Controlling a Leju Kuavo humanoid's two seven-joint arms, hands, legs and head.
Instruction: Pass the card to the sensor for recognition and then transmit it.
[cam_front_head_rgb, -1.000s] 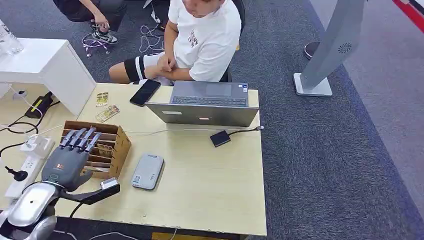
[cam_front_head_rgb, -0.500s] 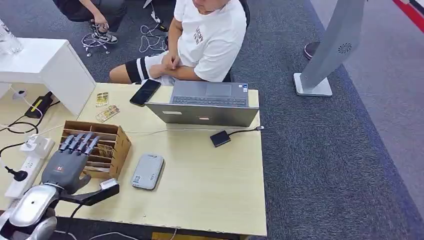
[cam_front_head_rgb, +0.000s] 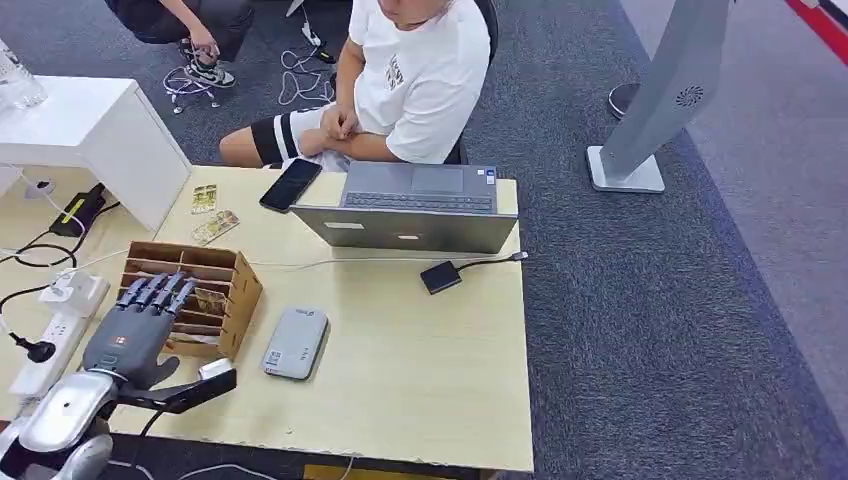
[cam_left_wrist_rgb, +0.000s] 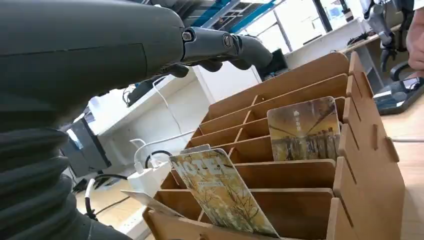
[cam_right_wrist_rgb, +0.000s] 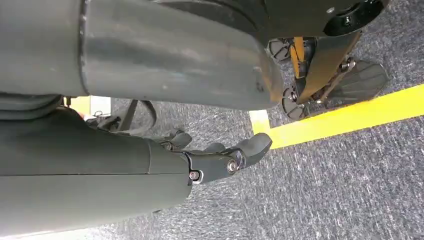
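A wooden card rack (cam_front_head_rgb: 225, 290) stands on the table's left side. In the left wrist view two picture cards stand in its slots: one near the middle (cam_left_wrist_rgb: 303, 130) and a "HOTEL" card (cam_left_wrist_rgb: 221, 190) leaning in the nearest slot. My left hand (cam_front_head_rgb: 132, 327) hovers over the rack's near left part with its fingers (cam_left_wrist_rgb: 227, 45) stretched out and apart above the slots, holding nothing. A flat grey sensor box (cam_front_head_rgb: 296, 342) lies just right of the rack. My right hand (cam_right_wrist_rgb: 220, 159) hangs above the carpet, loosely extended and empty.
A person in a white shirt (cam_front_head_rgb: 420, 80) sits behind an open laptop (cam_front_head_rgb: 415, 205). A black phone (cam_front_head_rgb: 290, 184), two loose cards (cam_front_head_rgb: 213, 227) and a small black cabled box (cam_front_head_rgb: 440, 276) lie on the table (cam_front_head_rgb: 420, 390). Power strips and cables sit at the left.
My left hand has drawn back slightly toward me and sunk a little over the rack, fingers still spread. The seated person shifted a bit.
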